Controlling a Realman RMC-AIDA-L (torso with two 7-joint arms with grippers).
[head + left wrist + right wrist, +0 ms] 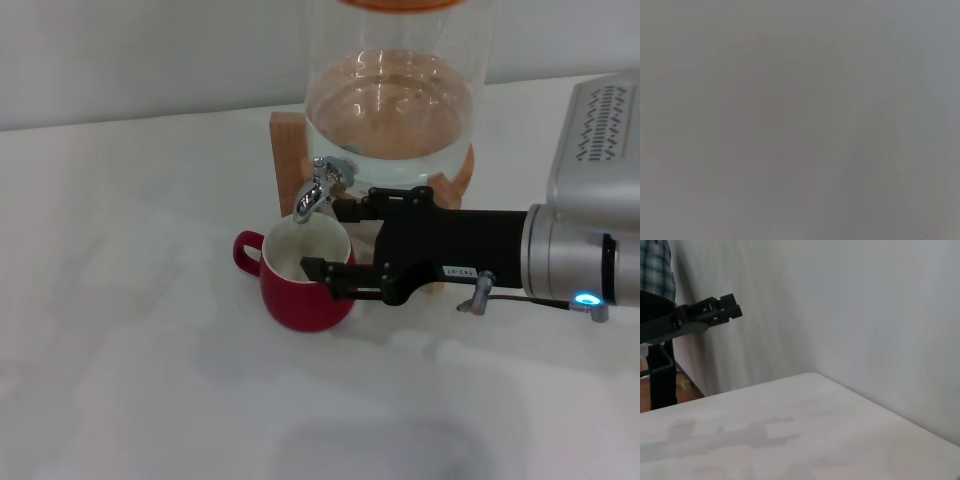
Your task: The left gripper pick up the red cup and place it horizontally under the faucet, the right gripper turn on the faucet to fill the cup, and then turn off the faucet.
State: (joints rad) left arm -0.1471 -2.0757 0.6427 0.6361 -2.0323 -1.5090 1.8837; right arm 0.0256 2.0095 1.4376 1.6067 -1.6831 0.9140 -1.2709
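The red cup point(300, 290) stands upright on the white table, its handle toward my left, directly below the spout of the chrome faucet point(318, 188). My right gripper point(330, 240) reaches in from the right and is open. Its upper finger sits just right of the spout and its lower finger lies over the cup's right rim. It holds nothing. Whether water is running cannot be told. Far off in the right wrist view, a black claw that looks like my left gripper point(715, 310) hangs beyond the table. The left wrist view is blank grey.
The glass jar point(395, 100) holds water and rests on a wooden stand point(285, 150) behind the cup. The white table point(120, 330) stretches to the left and front. A person in a plaid shirt stands off the table's far side.
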